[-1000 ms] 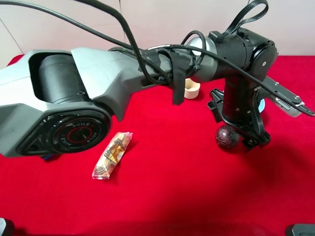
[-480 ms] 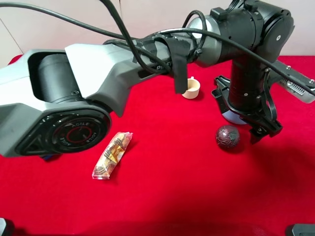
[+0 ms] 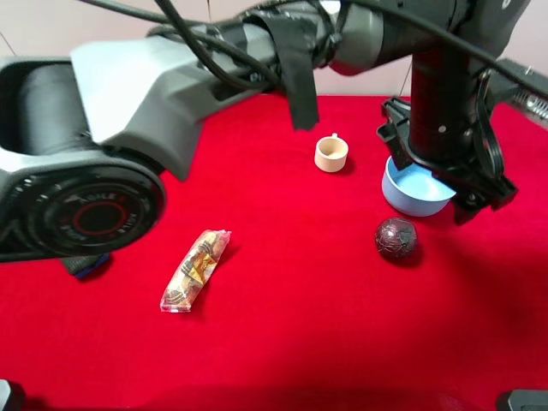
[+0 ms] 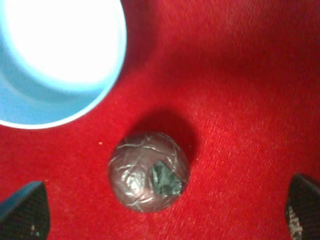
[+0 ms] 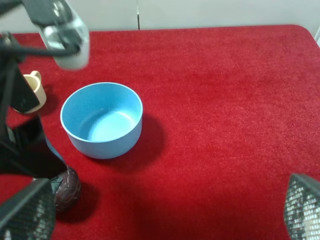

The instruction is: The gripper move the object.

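Note:
The dark maroon ball (image 3: 396,240) with a cracked pattern rests on the red cloth, right of centre. My left gripper (image 3: 432,188), a black claw on the large grey arm reaching across, hangs open above and just behind the ball, not touching it. In the left wrist view the ball (image 4: 148,171) lies free between the two wide-apart fingertips (image 4: 22,212) of that gripper (image 4: 162,210). My right gripper (image 5: 165,207) is open and empty over bare cloth; the ball (image 5: 67,189) shows off to one side, partly behind the left arm.
A blue bowl (image 3: 402,195) stands just behind the ball, also in the left wrist view (image 4: 100,100) and right wrist view (image 5: 102,120). A cream cup (image 3: 331,154) stands behind it to the left. A clear snack packet (image 3: 195,270) lies at the front left.
The left gripper has risen away from the ball. The ball stays where it was set down, in front of the blue bowl.

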`<state>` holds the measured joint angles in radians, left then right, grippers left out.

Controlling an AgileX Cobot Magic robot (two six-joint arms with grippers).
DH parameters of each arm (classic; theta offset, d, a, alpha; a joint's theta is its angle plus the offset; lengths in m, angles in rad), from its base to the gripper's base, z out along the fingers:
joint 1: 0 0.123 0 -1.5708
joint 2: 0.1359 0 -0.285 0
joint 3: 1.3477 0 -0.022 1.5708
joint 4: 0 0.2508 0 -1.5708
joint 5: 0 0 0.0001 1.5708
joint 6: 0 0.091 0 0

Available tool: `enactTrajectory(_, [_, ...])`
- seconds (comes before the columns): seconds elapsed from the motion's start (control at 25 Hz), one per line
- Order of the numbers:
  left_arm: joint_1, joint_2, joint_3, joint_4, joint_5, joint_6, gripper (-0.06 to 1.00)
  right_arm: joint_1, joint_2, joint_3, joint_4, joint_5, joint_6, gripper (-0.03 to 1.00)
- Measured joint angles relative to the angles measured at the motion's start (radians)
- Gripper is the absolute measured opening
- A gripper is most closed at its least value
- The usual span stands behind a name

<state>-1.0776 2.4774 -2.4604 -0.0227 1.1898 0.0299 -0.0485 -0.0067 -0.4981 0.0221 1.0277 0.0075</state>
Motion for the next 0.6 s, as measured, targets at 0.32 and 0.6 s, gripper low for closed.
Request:
enactTrajectory(0.32, [0.0,-0.091,0.0,0.086,-0.001,-0.004,0.93,0.0,0.0,0.0,0.0,0.0,0.0,0.69])
enactTrajectory(0.6, [0.006,-0.168,0.033,0.112,-0.001,-0.022,0.93,0.0,0.0,0.0,0.0,0.0,0.0,0.69])
